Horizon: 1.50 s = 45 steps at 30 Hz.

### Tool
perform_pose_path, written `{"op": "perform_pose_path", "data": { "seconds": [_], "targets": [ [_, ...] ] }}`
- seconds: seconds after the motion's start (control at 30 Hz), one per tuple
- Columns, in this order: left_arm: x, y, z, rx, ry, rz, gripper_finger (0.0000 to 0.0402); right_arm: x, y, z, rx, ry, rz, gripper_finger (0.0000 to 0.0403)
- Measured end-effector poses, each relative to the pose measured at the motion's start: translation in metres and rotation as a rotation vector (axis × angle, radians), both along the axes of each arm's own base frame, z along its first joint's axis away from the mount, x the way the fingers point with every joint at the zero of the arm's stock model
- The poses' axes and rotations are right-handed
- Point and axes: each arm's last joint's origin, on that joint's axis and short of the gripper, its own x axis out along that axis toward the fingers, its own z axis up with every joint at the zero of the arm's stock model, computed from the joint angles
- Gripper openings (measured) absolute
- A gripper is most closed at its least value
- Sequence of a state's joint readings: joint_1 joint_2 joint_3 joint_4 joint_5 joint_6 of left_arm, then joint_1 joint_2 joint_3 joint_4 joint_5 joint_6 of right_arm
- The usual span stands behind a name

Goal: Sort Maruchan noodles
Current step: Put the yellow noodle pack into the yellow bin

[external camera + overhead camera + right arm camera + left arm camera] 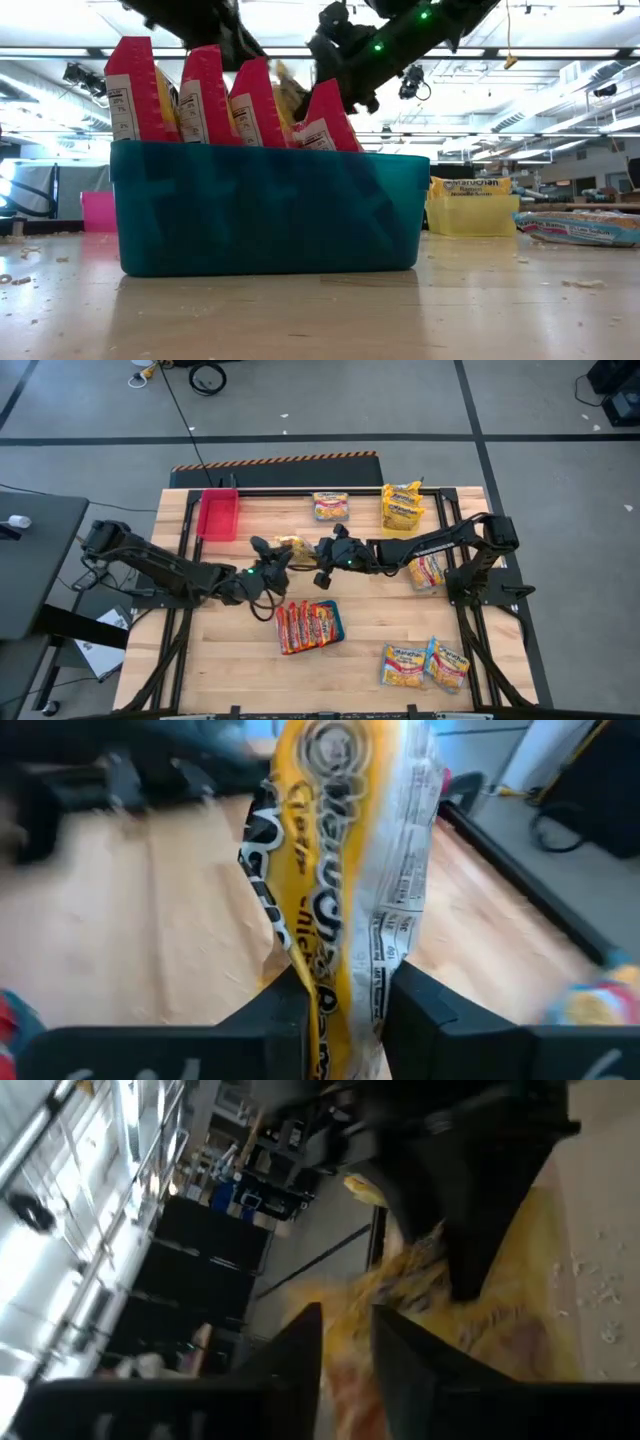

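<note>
While both arms meet just above the teal bin (pixel 310 626), our right gripper (pixel 340 995) clamps a yellow noodle packet (pixel 340 870); we cannot tell whether our left gripper (pixel 345 1340) grips it too. A two-sided tug could tear it. Red packets (pixel 200 100) crowd the bin; the red bin (pixel 218 515) sits farther beyond.

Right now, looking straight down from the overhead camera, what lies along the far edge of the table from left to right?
Red bin → a single noodle packet → a yellow bin of yellow noodle packets.
</note>
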State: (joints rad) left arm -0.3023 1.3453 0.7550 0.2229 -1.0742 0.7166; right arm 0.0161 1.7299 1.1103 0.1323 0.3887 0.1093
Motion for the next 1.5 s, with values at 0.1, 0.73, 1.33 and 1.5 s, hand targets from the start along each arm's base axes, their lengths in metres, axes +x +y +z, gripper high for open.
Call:
{"op": "perform_pose_path", "data": {
  "seconds": [0.1, 0.73, 1.33, 1.5],
  "targets": [
    [-0.018, 0.006, 0.011, -0.079, -0.038, 0.029, 0.0128, -0.011, -0.001, 0.011, -0.080, 0.068, 0.000, 0.0090],
    [-0.077, 0.033, 0.028, -0.955, -0.079, -0.196, 0.0179, -0.162, -0.076, 0.040, -0.305, 0.828, -0.071, 0.0067],
    [-0.074, 0.044, 0.030, -1.002, -0.134, -0.165, 0.0178, -0.196, -0.122, 0.007, -0.144, 1.169, 0.191, 0.0066],
    [-0.074, 0.045, 0.030, -1.003, -0.138, -0.162, 0.0179, -0.188, -0.137, -0.011, -0.056, 1.156, 0.207, 0.0066]
  ]
}}
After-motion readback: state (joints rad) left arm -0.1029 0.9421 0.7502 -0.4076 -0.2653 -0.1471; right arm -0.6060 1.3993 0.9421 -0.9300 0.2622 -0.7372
